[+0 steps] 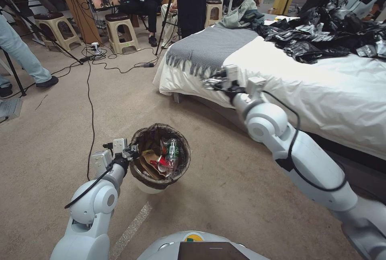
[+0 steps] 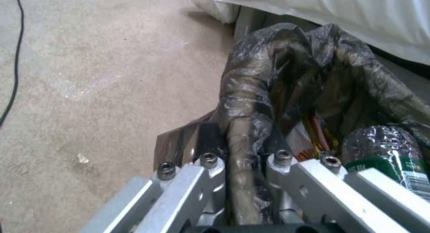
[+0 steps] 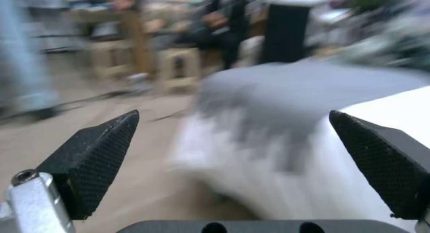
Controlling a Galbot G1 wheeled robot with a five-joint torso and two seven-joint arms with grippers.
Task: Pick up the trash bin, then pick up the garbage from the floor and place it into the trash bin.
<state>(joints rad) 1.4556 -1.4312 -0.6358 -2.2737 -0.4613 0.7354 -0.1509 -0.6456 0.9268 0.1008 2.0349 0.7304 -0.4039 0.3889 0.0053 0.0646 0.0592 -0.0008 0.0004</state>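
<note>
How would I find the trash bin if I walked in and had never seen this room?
Start at the big bed with the white cover, then look down at the tan carpet in front of its corner. The trash bin is there, its rim clamped in the left pincer. It is the small round white tub with a dark crinkly bag over its rim and a green-labelled bottle inside.

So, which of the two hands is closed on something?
The left hand: it grips the bag-lined rim of the trash bin. The right hand is open and empty, raised by the bed.
</note>
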